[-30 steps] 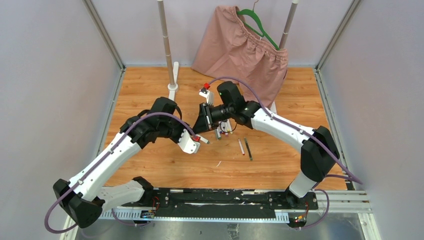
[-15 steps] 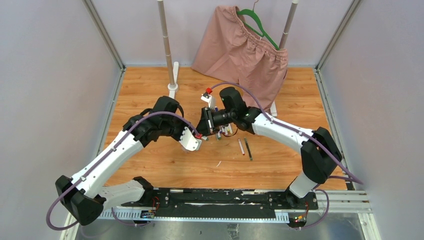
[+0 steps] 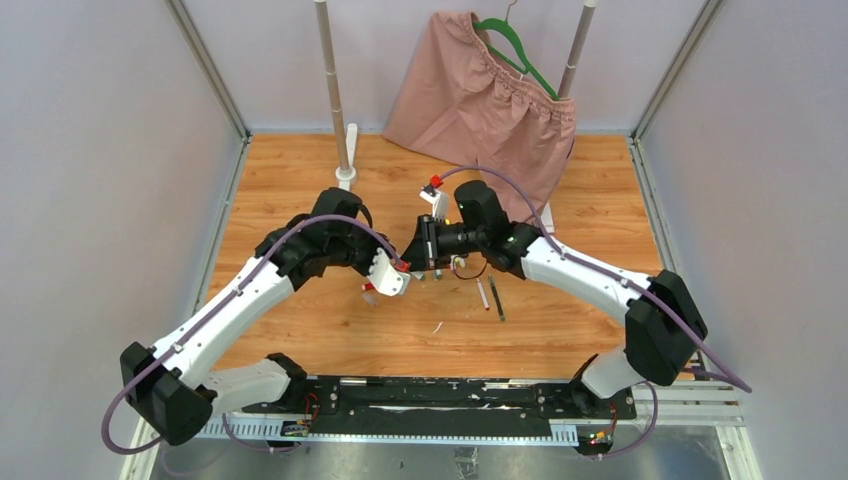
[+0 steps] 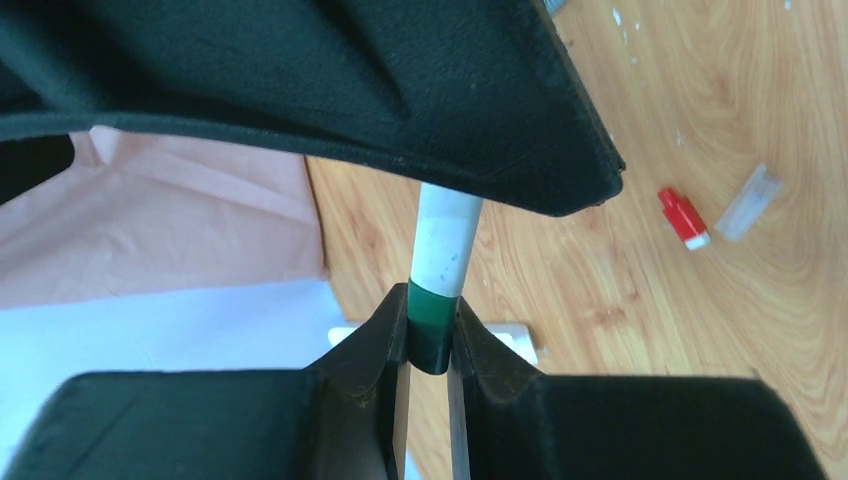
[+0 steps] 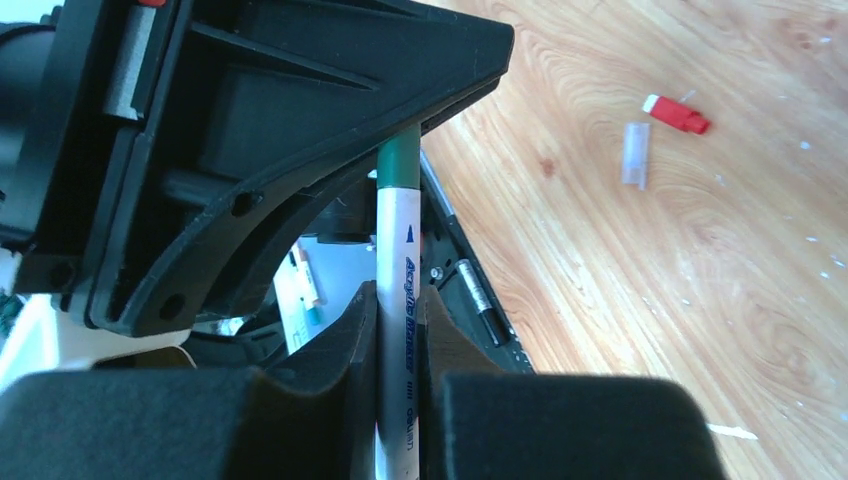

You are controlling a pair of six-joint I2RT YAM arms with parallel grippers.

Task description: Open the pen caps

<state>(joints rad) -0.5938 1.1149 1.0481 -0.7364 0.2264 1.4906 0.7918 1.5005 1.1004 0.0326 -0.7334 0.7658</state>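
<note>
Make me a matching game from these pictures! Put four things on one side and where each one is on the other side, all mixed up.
Things:
1. dark green plastic pen cap
2. white pen barrel with blue writing
3. small red plastic cap
4. pink cloth skirt

Places:
A. lying loose on the wooden table
B. on the green hanger at the back
C. pinched in the left pincer
D. pinched in the right pincer

Pairs: 1-C, 2-D, 3-A, 4-B.
</note>
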